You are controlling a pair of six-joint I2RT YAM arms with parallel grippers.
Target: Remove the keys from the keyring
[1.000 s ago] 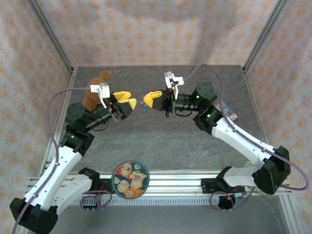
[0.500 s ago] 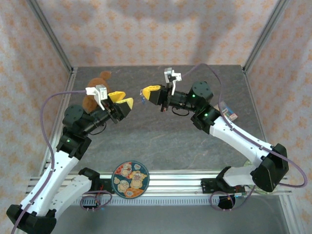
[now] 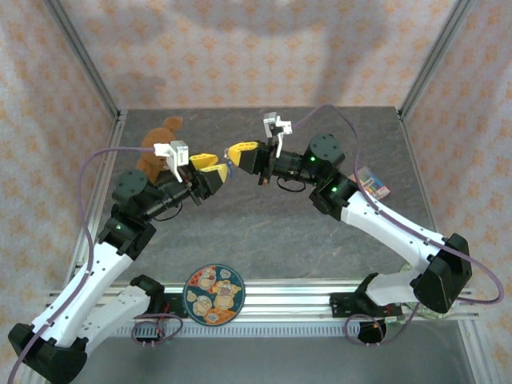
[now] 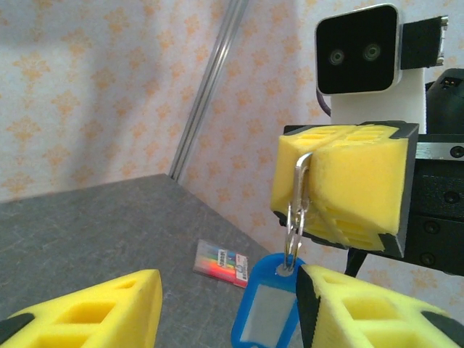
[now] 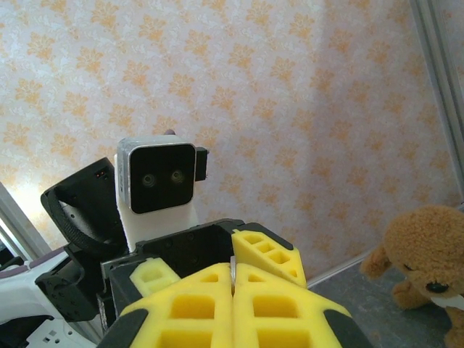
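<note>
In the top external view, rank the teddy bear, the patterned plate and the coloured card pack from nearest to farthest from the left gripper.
1. Teddy bear, just behind-left of the left gripper.
2. Patterned plate, at the near edge.
3. Coloured card pack, far right.

A robotics lab test cell is shown. A grey stone-look bench [image 3: 264, 232] is enclosed by aluminium profile posts [image 3: 80, 56] and panels [image 3: 240, 48] papered in an orange floral print. The left arm [image 3: 104, 272] and the right arm [image 3: 384, 228], both white and black, are bolted to a slotted metal rail [image 3: 280, 292] at the near edge, and purple cables [image 3: 86, 200] are looped along them. Yellow foam fingers [image 4: 341, 181] and a small white camera [image 4: 359, 49] are mounted at a wrist.
</note>
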